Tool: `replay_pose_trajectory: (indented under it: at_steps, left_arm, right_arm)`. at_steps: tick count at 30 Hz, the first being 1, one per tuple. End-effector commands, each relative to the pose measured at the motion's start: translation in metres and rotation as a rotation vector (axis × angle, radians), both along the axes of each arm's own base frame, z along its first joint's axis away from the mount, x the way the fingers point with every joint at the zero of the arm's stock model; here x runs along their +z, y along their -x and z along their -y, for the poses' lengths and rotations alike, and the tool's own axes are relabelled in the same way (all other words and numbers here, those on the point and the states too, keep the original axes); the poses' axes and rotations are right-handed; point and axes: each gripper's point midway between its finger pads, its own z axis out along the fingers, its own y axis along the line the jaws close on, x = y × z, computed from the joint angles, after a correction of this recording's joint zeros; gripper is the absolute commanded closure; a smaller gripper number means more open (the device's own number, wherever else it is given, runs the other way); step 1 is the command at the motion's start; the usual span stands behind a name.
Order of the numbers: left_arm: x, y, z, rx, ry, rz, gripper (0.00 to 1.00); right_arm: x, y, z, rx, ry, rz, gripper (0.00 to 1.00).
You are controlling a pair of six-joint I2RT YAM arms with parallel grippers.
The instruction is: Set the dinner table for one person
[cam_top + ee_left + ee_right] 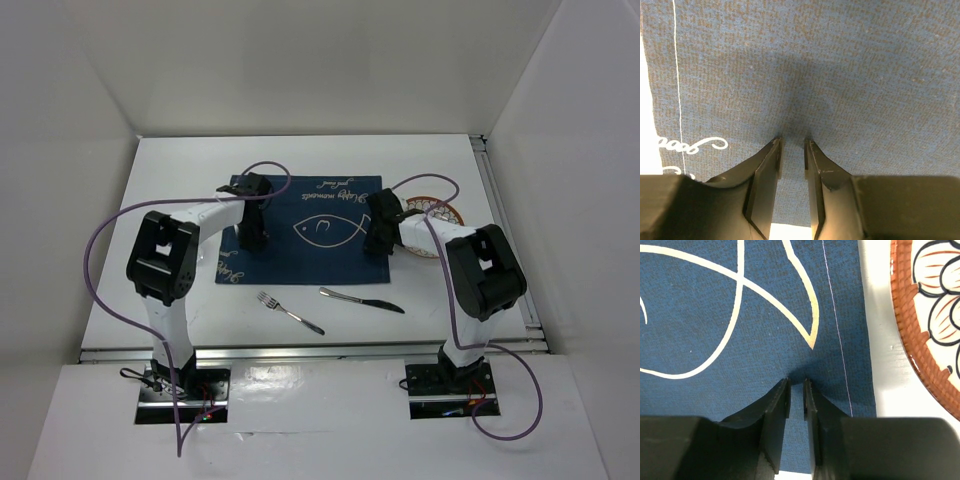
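Observation:
The white dinner table [420, 160] carries a navy placemat [310, 235] with a fish drawing. My left gripper [250, 238] stands tips-down on the mat's left part; in the left wrist view [793, 142] its jaws are nearly closed, with a dark crease of cloth [840, 75] at the tips. My right gripper [380, 240] stands on the mat's right edge; in the right wrist view [797, 382] its jaws are pinched narrow on the cloth [715, 315]. A patterned plate [445, 212] with an orange rim [935, 315] lies just right of the mat.
A fork [290, 312] and a knife [360, 300] lie on the table in front of the mat, between the two arm bases. White walls enclose the table on the left, the back and the right. A metal rail runs along the right edge [500, 200].

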Motion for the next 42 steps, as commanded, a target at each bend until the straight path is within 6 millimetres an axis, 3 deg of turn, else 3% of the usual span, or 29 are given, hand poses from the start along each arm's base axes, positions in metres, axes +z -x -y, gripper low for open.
replay_pose_trajectory:
  at_steps: [1,10,14,19,21,24,28,32,33,35,36,39,40,42]
  left_arm:
    - [-0.01,0.026,-0.023,0.045,-0.078,-0.087,0.59]
    - [0.0,0.029,-0.022,0.047,-0.081,-0.075,0.59]
    - [0.034,0.015,-0.014,0.031,-0.058,-0.004,0.55]
    - [0.089,0.003,-0.004,0.01,-0.033,0.097,0.5]
    - [0.123,-0.006,-0.003,0.008,-0.015,0.184,0.48]
    - [0.161,-0.008,-0.005,0.0,-0.003,0.271,0.45]
    - [0.192,-0.006,-0.013,0.008,0.008,0.346,0.43]
    - [0.22,0.006,-0.018,-0.009,0.027,0.435,0.4]
    - [0.219,0.007,-0.014,-0.032,0.047,0.453,0.37]
    - [0.226,0.011,-0.012,-0.054,0.075,0.491,0.34]
    - [0.228,0.016,-0.011,-0.059,0.088,0.503,0.33]
    - [0.227,0.019,-0.012,-0.062,0.11,0.513,0.33]
    - [0.227,0.019,-0.012,-0.071,0.104,0.513,0.33]
    - [0.225,0.021,-0.013,-0.071,0.101,0.504,0.33]
  right_arm:
    - [-0.02,0.035,0.023,-0.011,0.105,-0.123,0.69]
    - [-0.014,0.026,0.023,-0.018,0.117,-0.108,0.67]
    - [0.011,0.017,0.02,-0.01,0.099,-0.054,0.61]
    - [0.077,-0.01,0.006,0.024,0.05,0.11,0.43]
    - [0.1,-0.017,0.001,0.038,0.022,0.16,0.38]
    - [0.131,-0.019,-0.003,0.063,-0.012,0.232,0.26]
    - [0.161,-0.01,-0.002,0.076,-0.041,0.294,0.18]
    - [0.162,0.01,0.046,-0.112,0.079,0.291,0.03]
    - [0.149,0.016,0.069,-0.193,0.095,0.266,0.0]
    - [0.149,0.024,0.089,-0.268,0.044,0.261,0.0]
    - [0.135,0.031,0.106,-0.344,-0.003,0.215,0.0]
    - [0.13,0.04,0.114,-0.416,-0.129,0.204,0.0]
    - [0.117,0.047,0.125,-0.461,-0.148,0.184,0.0]
    - [0.118,0.045,0.131,-0.499,-0.209,0.227,0.05]
